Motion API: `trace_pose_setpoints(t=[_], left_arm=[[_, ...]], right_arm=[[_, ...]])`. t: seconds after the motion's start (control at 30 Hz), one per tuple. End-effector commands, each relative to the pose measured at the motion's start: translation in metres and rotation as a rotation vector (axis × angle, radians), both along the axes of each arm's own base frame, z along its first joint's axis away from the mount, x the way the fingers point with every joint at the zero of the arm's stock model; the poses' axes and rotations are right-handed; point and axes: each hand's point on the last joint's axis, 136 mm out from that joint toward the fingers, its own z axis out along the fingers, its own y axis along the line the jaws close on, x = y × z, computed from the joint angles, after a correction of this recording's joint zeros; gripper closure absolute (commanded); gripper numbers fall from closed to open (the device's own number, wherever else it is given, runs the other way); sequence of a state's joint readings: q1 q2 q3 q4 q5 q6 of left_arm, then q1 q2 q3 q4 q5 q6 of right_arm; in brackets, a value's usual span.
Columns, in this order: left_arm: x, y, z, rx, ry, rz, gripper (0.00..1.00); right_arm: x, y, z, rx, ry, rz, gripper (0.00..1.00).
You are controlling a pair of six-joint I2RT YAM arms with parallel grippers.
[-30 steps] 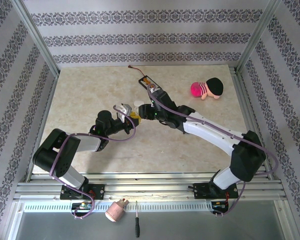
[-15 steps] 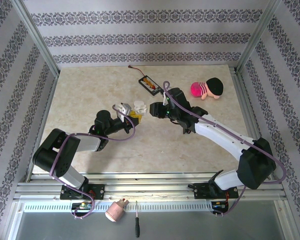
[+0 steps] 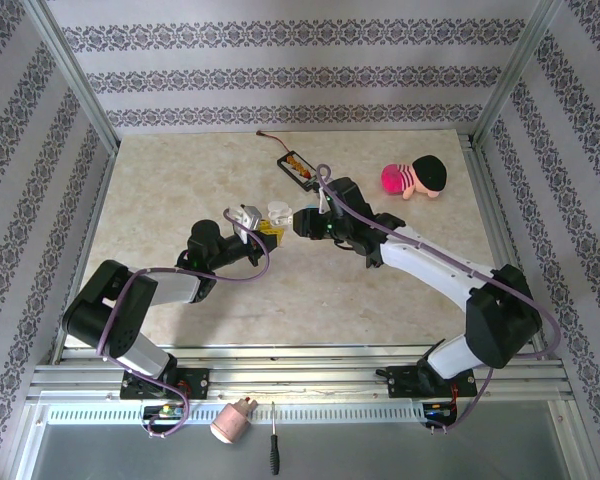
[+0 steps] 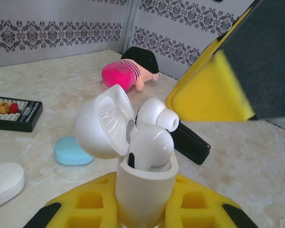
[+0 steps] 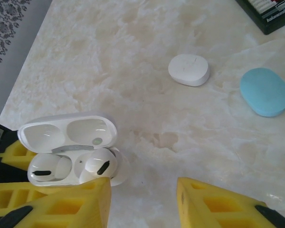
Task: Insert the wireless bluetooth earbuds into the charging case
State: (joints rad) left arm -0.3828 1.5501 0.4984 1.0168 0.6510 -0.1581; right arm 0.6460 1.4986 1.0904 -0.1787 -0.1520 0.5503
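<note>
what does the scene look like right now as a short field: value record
left gripper: shut on the charging case, lid open
earbuds: two white ones in the case's wells
right gripper: open, empty, near the case
on table: closed white case, light-blue case, connector tray, plush doll

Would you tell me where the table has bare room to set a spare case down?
Bare: the table's far-left corner, left of the tray, and the right side, between the doll and the right arm. Crowded: the centre, around the open case, the white case and the blue case.
</note>
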Motion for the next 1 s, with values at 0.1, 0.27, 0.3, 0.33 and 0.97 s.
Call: trace_pose_setpoints(t=[0.1,0.27,0.3,0.33,0.97], left_arm=[[0.003,0.001,0.023,-0.011,-0.069,-0.014,1.00],[0.002,0.001,0.021,-0.007,-0.065,-0.017,1.00],[0.001,0.000,0.021,-0.007,-0.066,-0.018,1.00],[0.002,0.001,0.020,-0.007,-0.066,-0.016,1.00],[-0.016,-0.010,0.028,-0.022,-0.198,-0.141,1.00]], right_arm=[[-0.006,0.017,0.003,0.037,0.002,0.047,0.60],[-0.008,0.023,0.004,0.050,0.005,0.067,0.59],[-0.008,0.024,0.005,0.055,0.006,0.069,0.59],[-0.009,0.026,0.005,0.056,0.008,0.075,0.57],[-0.001,-0.005,0.058,0.230,-0.040,0.045,0.31]])
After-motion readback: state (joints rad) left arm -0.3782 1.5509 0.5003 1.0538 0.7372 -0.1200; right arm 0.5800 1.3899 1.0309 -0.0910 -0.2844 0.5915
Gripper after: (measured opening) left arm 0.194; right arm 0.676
